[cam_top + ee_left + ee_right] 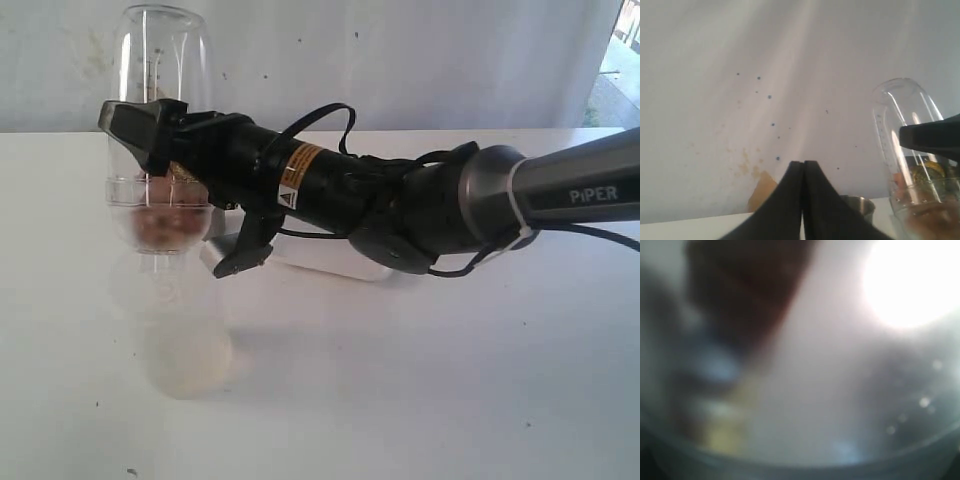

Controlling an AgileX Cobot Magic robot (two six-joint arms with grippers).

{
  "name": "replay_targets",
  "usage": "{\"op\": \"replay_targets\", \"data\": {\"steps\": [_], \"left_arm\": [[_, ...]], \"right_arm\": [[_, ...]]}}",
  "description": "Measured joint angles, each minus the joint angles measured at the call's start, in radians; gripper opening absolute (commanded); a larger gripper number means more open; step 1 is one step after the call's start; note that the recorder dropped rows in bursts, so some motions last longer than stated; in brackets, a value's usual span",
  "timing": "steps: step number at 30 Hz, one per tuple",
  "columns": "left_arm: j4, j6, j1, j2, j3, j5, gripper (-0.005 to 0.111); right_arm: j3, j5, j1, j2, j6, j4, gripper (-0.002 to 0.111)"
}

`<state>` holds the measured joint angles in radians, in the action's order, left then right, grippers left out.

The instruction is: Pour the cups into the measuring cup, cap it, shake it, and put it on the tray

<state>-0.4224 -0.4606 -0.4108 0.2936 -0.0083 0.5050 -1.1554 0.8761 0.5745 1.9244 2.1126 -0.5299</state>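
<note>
You are in a plain work room where a robot gets tried out, something like a small lab. You can tell from the big black and grey arm point(570, 190) with the word PiPER on it and an orange sticker point(300, 160) on its side. It reaches over a wide white table point(420, 400). Behind the table stands a white wall point(420, 60), and it is a bit dirty, with small blue dots point(769, 96) and a brown patch point(761, 192). Far off to the right you see what looks like a bright window point(620, 60).
</note>
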Motion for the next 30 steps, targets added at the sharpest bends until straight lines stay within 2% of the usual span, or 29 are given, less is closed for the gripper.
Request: {"op": "replay_targets", "data": {"steps": [4,8,10,13,16,20,23,30], "left_arm": [[0.125,0.143,0.137,-0.053,0.002,-0.058,0.000],[0.361,0.362,0.256,-0.094,0.002,-0.151,0.000],[0.487,0.503,0.308,-0.107,0.002,-0.225,0.000],[0.555,0.614,0.371,-0.121,0.002,-0.394,0.000],[0.539,0.618,0.419,-0.135,0.002,-0.558,0.000],[0.459,0.461,0.460,-0.169,0.004,-0.697,0.000],[0.428,0.385,0.464,-0.216,0.004,-0.720,0.000],[0.417,0.405,0.468,-0.288,0.004,-0.724,0.000]], "right_arm": [[0.000,0.000,0.000,0.000,0.000,0.000,0.000],[0.000,0.000,0.000,0.000,0.000,0.000,0.000],[0.000,0.000,0.000,0.000,0.000,0.000,0.000],[0.000,0.000,0.000,0.000,0.000,0.000,0.000],[0.000,0.000,0.000,0.000,0.000,0.000,0.000],[0.000,0.000,0.000,0.000,0.000,0.000,0.000],[0.000,0.000,0.000,0.000,0.000,0.000,0.000],[0.000,0.002,0.000,0.000,-0.002,0.000,0.000]]}}
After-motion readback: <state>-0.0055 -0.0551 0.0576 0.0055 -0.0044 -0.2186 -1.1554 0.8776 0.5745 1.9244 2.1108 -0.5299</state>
